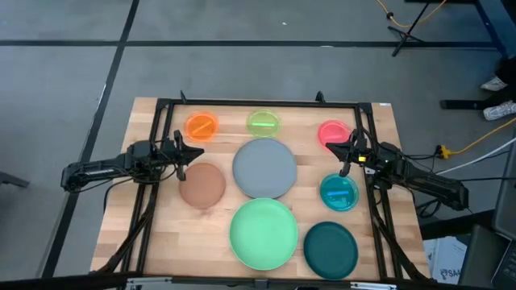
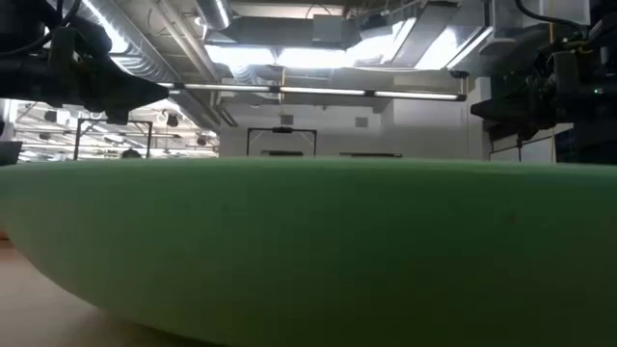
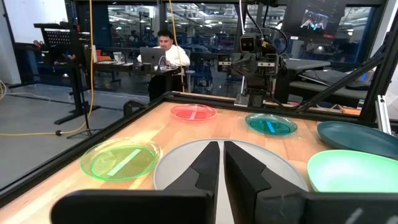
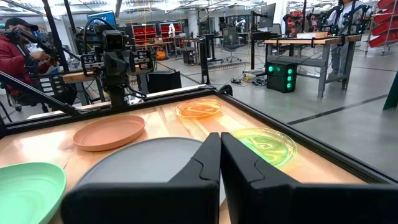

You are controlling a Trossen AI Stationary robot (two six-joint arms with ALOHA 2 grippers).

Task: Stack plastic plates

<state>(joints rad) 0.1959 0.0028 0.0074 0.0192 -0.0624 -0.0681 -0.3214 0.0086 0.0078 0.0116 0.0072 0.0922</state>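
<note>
Left gripper point(image 1: 179, 157): fingers together, holding nothing; poised above the bench just beside the brown plate, pointing toward the bench centre.
Right gripper point(image 1: 348, 155): fingers together, holding nothing; poised between the pink plate and the cyan plate, pointing toward the centre.
Arm pose: both arms reach in low and near level from opposite sides of the bench, facing each other across the grey plate.
Bench point(image 1: 153, 234): wooden top inside a dark frame; all eight plates lie flat and separate, none stacked yet.
Light green plate point(image 1: 263, 233): large, at the near middle; fills the low view.
Grey plate point(image 1: 264, 167): large, at the centre, between the two grippers.
Dark teal plate point(image 1: 330, 249): large, near right corner.
Brown plate point(image 1: 201, 184): medium, left of the grey plate.
Cyan plate point(image 1: 339, 192): small, translucent, right side.
Orange plate point(image 1: 201, 126): small, far left.
Lime plate point(image 1: 263, 123): small, far middle.
Pink plate point(image 1: 332, 132): small, far right.
Handling (judgement): plates look light, stiff and smooth, so likely to slide when nudged; not fragile.
Grasp point (judgement): pinch the raised rim at the edge nearest the gripper; the flat centre offers no hold.
Stack order (judgement): large plates as base, brown next, small ones on top.
</note>
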